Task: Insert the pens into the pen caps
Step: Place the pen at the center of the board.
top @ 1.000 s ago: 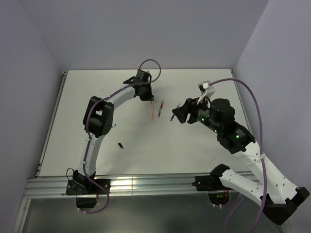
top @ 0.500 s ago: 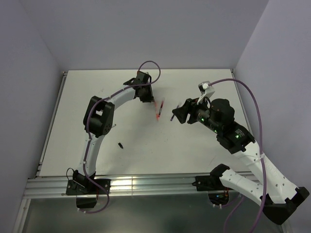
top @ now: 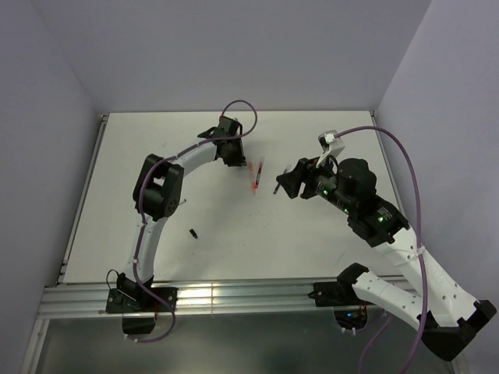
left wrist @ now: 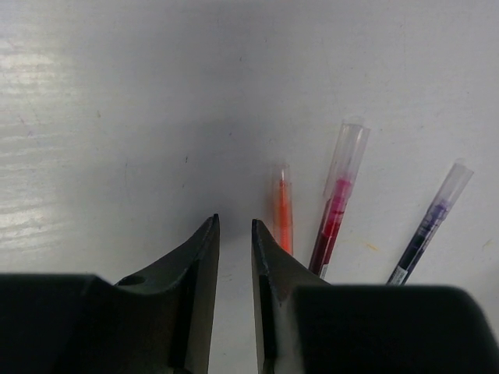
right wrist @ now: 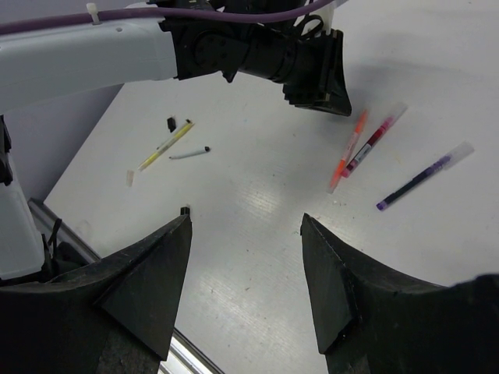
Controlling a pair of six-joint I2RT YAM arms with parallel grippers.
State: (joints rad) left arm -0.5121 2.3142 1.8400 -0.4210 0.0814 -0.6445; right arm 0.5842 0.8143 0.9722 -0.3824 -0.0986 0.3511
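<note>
My left gripper (left wrist: 235, 224) stands low over the white table (left wrist: 117, 93). Its jaws are only a little apart, the slit between them is narrow, and nothing is inside it. Just past the tip of its right jaw lies the orange pen (left wrist: 283, 209), so close that the near end of the pen goes out of sight behind this jaw. To the right of it lies the red pen (left wrist: 334, 216), and a bit more to the right the dark purple pen (left wrist: 425, 234). All three point away from this gripper and spread out slightly like a fan. The red pen carries a clear cap (left wrist: 348, 149) on its far end. The other two also end in a clear tube there.

My right gripper (right wrist: 245, 220) hangs higher over the table, with its jaws wide apart and empty. The same three pens lie ahead of it and to its right, and the purple one is the nearest. Ahead and to its left, well apart from those three, lie the yellow pen (right wrist: 168, 144) and the white-black pen (right wrist: 189, 153), close to each other. A black cap (right wrist: 171, 123) lies just beside the far end of the yellow pen, and a whitish cap (right wrist: 130, 178) lies near its other end, not touching it.
</note>
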